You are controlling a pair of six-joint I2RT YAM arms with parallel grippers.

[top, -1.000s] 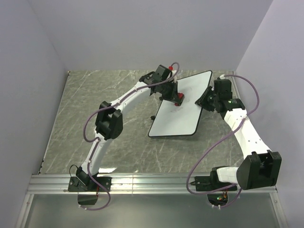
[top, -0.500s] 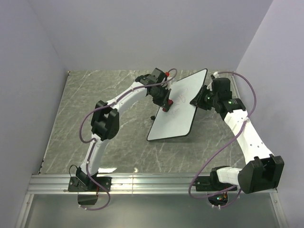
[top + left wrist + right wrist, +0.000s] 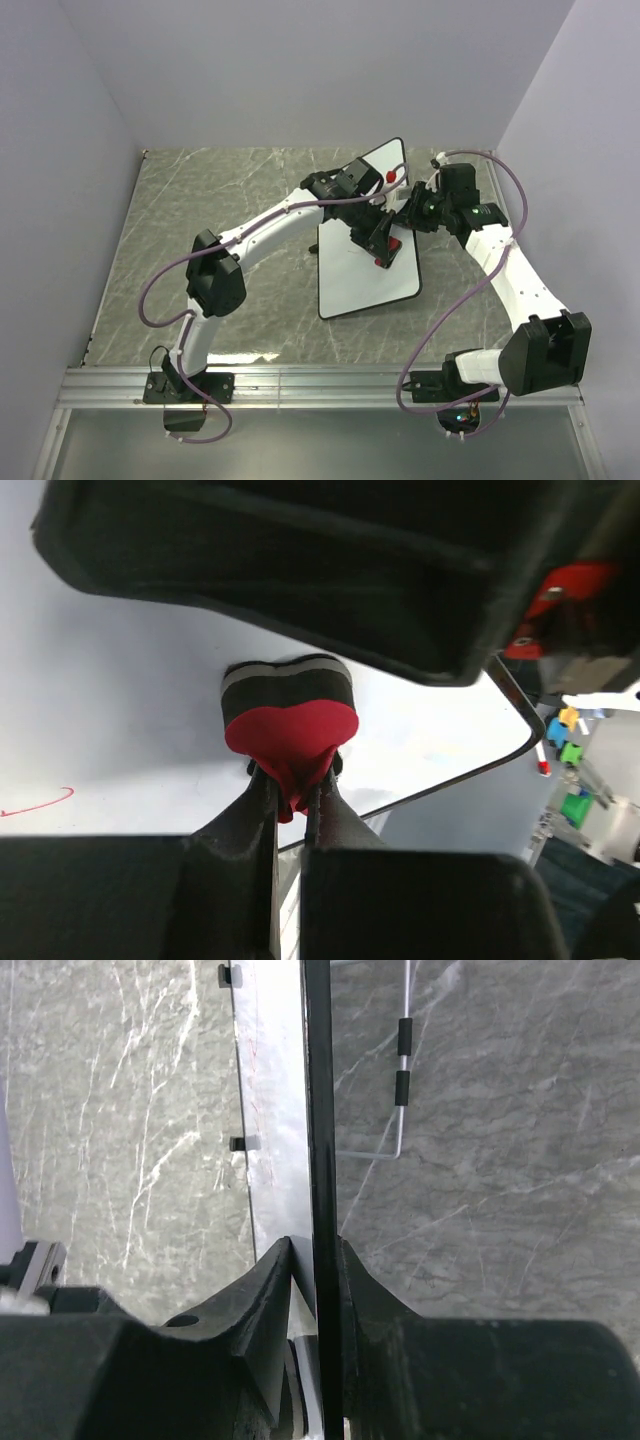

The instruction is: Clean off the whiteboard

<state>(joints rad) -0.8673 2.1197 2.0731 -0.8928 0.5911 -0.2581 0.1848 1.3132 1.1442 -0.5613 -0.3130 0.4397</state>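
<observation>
The whiteboard lies tilted on the table, its right side raised. My right gripper is shut on its right edge; in the right wrist view the black frame runs edge-on between the fingers. My left gripper is shut on the small red eraser and presses its grey felt side against the white surface. A faint red stroke remains at the lower left of the left wrist view.
The grey marbled table is walled at the back and both sides. A metal rail runs along the near edge. A thin wire stand under the board shows in the right wrist view.
The board has swung so its far corner points further left and up. My left gripper has moved the eraser right and toward the near part of the board. My right gripper has shifted left with the board's edge.
</observation>
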